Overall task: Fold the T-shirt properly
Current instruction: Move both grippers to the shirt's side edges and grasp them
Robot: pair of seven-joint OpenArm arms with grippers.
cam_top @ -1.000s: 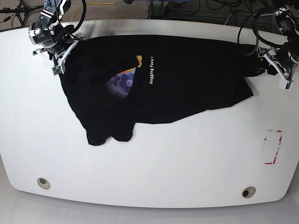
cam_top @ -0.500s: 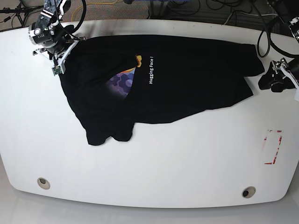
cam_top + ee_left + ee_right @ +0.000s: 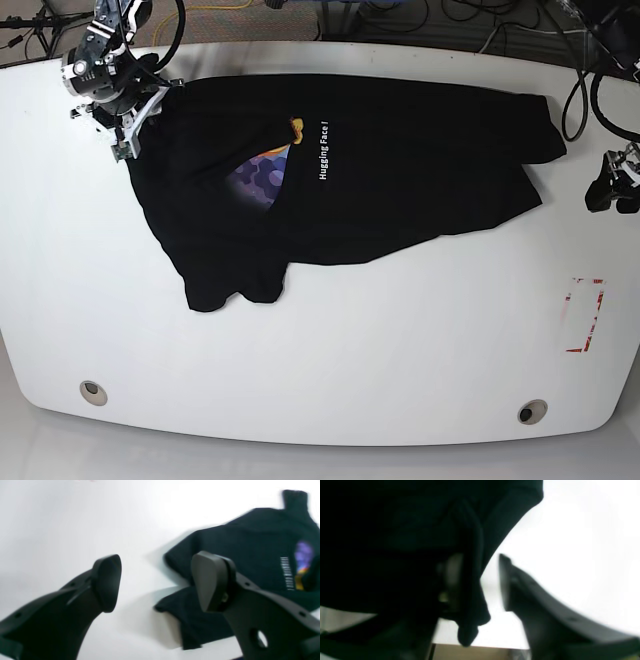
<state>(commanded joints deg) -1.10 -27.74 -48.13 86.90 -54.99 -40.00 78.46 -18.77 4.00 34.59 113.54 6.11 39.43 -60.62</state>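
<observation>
The black T-shirt point(image 3: 400, 170) lies spread across the far half of the white table point(image 3: 350, 340), with its purple and yellow print point(image 3: 262, 172) partly folded under and white lettering point(image 3: 324, 150) beside it. My left gripper point(image 3: 612, 188) hovers off the shirt's right end. In the left wrist view it point(image 3: 157, 581) is open and holds nothing, with the T-shirt point(image 3: 250, 555) lying beyond. My right gripper point(image 3: 125, 135) sits at the shirt's far left corner. In the right wrist view its point(image 3: 478, 580) fingers stand apart with a fold of the T-shirt point(image 3: 395, 530) hanging between them.
A red-marked rectangle point(image 3: 583, 315) is on the table at the near right. Two round holes point(image 3: 93, 391) point(image 3: 532, 411) sit near the front edge. Cables point(image 3: 480, 20) lie behind the far edge.
My left gripper has let go of the shirt's right end and pulled away to the right. The cloth there has settled flat. The right arm has barely moved.
</observation>
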